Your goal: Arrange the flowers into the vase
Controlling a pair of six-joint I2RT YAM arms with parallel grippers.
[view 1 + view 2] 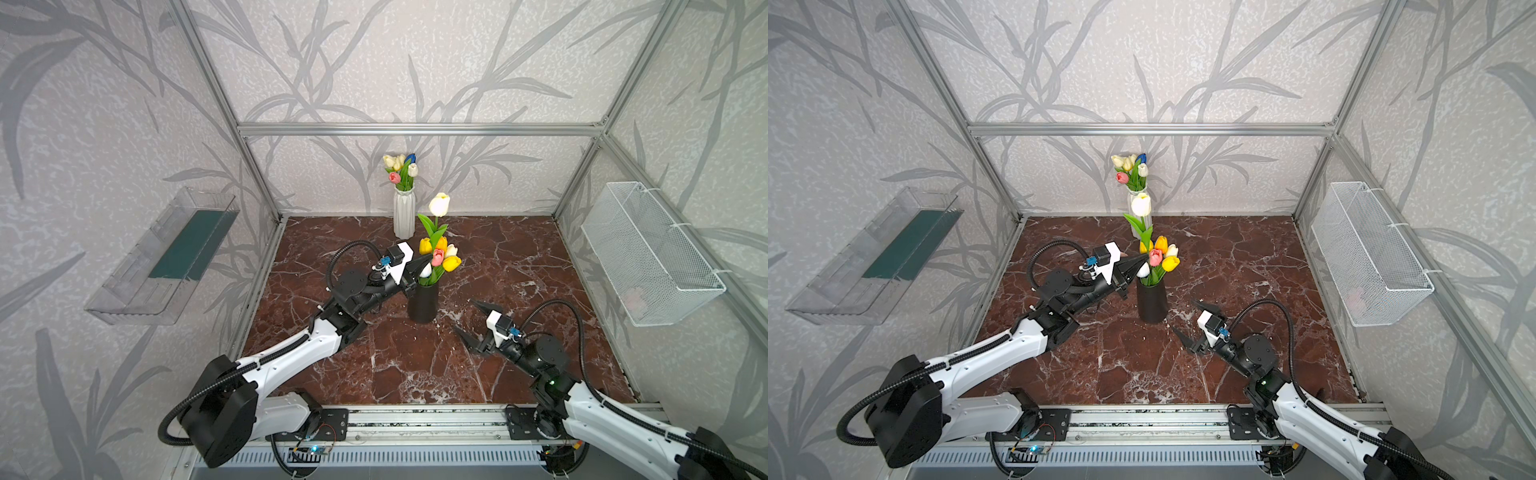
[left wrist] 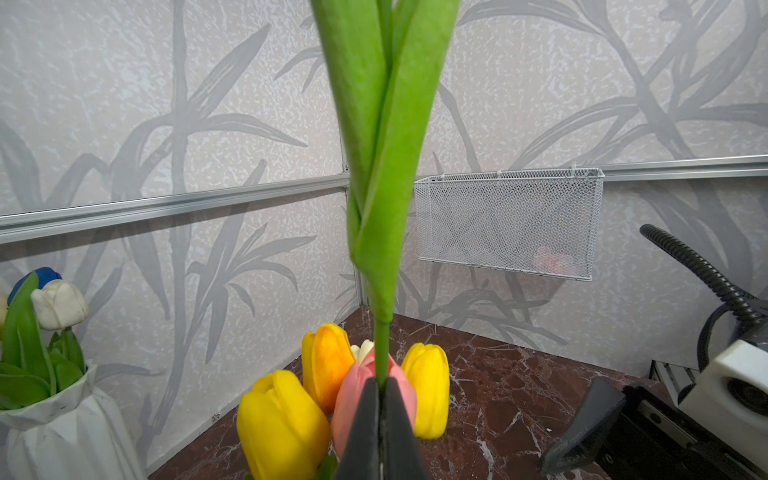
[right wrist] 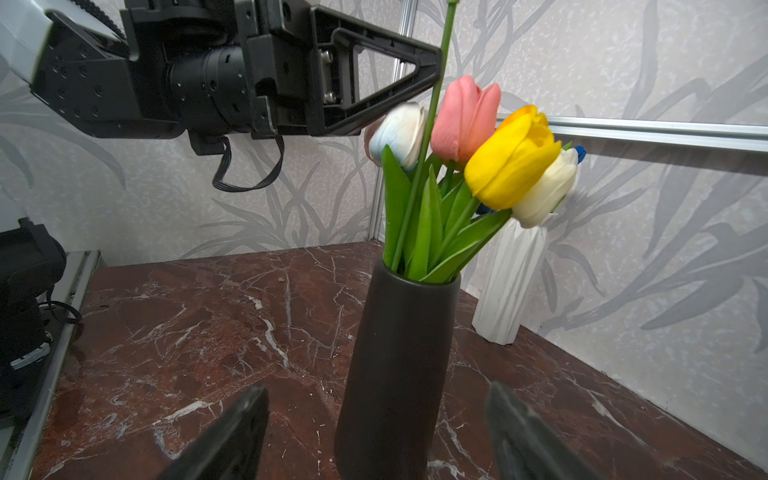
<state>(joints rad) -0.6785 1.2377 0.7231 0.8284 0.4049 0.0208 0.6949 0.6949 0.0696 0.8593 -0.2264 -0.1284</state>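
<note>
Tulip stem in left hand, end inside vase

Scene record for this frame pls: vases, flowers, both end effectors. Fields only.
black vase: upright, mid-table; holds yellow, orange, pink and white tulips
held tulip: white head standing above the others; stem runs down into the black vase mouth
left end effector: shut on the held tulip's stem, above the vase rim
right end effector: open, empty, beside the black vase, pointing at it
white vase: upright by the back wall, its own bunch inside
</note>
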